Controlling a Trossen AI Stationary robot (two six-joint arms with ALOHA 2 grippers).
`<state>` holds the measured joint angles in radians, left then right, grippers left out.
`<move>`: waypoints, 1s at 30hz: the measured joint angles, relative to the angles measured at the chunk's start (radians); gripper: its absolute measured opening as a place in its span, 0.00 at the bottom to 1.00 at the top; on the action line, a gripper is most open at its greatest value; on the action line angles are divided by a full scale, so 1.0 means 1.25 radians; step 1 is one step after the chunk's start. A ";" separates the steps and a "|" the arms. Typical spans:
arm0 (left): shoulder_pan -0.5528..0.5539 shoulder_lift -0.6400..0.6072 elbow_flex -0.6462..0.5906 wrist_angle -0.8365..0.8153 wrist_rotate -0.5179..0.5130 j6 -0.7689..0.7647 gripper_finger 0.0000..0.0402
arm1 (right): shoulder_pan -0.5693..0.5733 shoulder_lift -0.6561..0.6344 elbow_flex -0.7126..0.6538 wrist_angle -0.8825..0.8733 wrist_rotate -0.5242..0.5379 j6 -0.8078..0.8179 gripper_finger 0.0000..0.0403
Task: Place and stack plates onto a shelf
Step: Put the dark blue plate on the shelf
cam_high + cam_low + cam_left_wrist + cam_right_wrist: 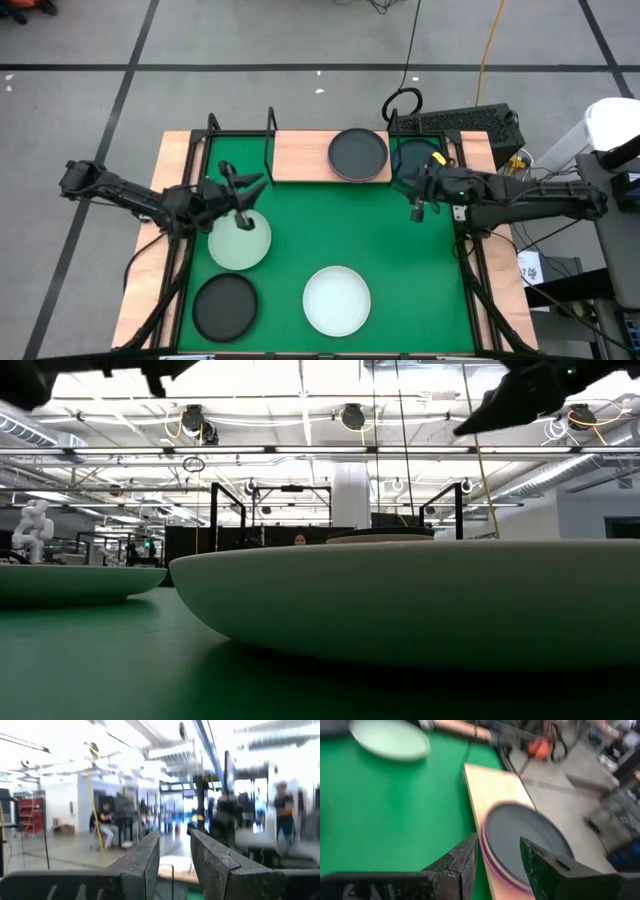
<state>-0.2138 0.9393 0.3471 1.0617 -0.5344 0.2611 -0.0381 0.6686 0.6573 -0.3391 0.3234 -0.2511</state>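
The shelf (300,157) stands at the mat's far edge. On its right half lies a dark plate (358,153) on top of a magenta plate (487,862). A pale green plate (240,243), a black plate (224,305) and a white plate (337,300) rest flat on the green mat. Another dark plate (410,155) lies just right of the shelf. My left gripper (243,195) hovers open over the green plate's far rim and holds nothing (175,837). My right gripper (418,192) hangs open in the air right of the shelf, facing the stacked plates (497,842).
Black metal rods (270,130) rise at the shelf's ends and at the mat's far corners. A keyboard (460,122) and cables lie beyond the table's far right. The mat (340,225) between the shelf and the near plates is bare green.
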 joint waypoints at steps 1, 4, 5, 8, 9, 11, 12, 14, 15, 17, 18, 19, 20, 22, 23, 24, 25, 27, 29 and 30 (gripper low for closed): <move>0.001 -0.005 -0.019 0.037 0.000 0.001 0.29 | -0.001 0.017 0.020 -0.027 0.018 -0.004 0.32; 0.003 -0.010 -0.050 0.095 0.002 0.005 0.29 | -0.003 0.066 0.069 -0.089 0.071 -0.011 0.32; 0.003 -0.010 -0.052 0.095 0.004 0.004 0.29 | -0.006 0.082 0.081 -0.108 0.084 -0.011 0.32; 0.003 -0.001 -0.052 0.094 0.006 -0.001 0.29 | -0.023 0.125 0.108 -0.175 0.098 0.013 0.32; 0.003 0.005 -0.052 0.094 0.006 -0.001 0.29 | -0.032 0.141 0.114 -0.203 0.097 0.031 0.32; 0.003 0.012 -0.052 0.093 0.006 -0.004 0.29 | -0.053 0.170 0.121 -0.257 0.094 0.072 0.32; 0.003 0.015 -0.052 0.093 0.006 -0.005 0.29 | -0.063 0.186 0.122 -0.287 0.093 0.094 0.32; 0.003 0.020 -0.052 0.092 0.004 -0.002 0.29 | -0.091 0.220 0.121 -0.346 0.076 0.142 0.32; 0.003 0.021 -0.052 0.091 0.000 0.000 0.29 | -0.105 0.239 0.120 -0.362 0.072 0.167 0.32; 0.003 0.020 -0.053 0.092 -0.010 -0.003 0.29 | -0.128 0.270 0.109 -0.376 0.073 0.192 0.32; 0.003 0.020 -0.053 0.092 -0.012 -0.010 0.29 | -0.139 0.282 0.101 -0.376 0.073 0.192 0.32; 0.003 0.021 -0.053 0.092 -0.012 -0.016 0.29 | -0.147 0.294 0.092 -0.370 0.073 0.188 0.32; 0.003 0.021 -0.053 0.092 -0.012 -0.020 0.29 | -0.155 0.307 0.081 -0.361 0.073 0.186 0.32; 0.003 0.020 -0.053 0.093 -0.012 -0.022 0.29 | -0.172 0.327 0.060 -0.347 0.072 0.174 0.32; 0.003 0.020 -0.053 0.092 -0.012 -0.022 0.29 | -0.180 0.337 0.050 -0.345 0.072 0.162 0.32; 0.003 0.021 -0.053 0.092 -0.012 -0.022 0.29 | -0.186 0.347 0.041 -0.344 0.071 0.146 0.32; 0.003 0.020 -0.053 0.092 -0.012 -0.022 0.29 | -0.194 0.360 0.039 -0.351 0.060 0.131 0.32; 0.003 0.020 -0.053 0.093 -0.012 -0.025 0.29 | -0.204 0.379 0.039 -0.343 0.048 0.124 0.32; 0.003 0.020 -0.053 0.094 -0.013 -0.042 0.29 | -0.217 0.397 0.040 -0.341 0.032 0.119 0.33; 0.003 0.020 -0.053 0.094 -0.013 -0.046 0.29 | -0.224 0.405 0.040 -0.342 0.030 0.118 0.34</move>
<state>-0.2096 0.9646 0.2813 1.1792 -0.5503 0.2039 -0.3183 1.1754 0.7077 -0.7667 0.3603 -0.1039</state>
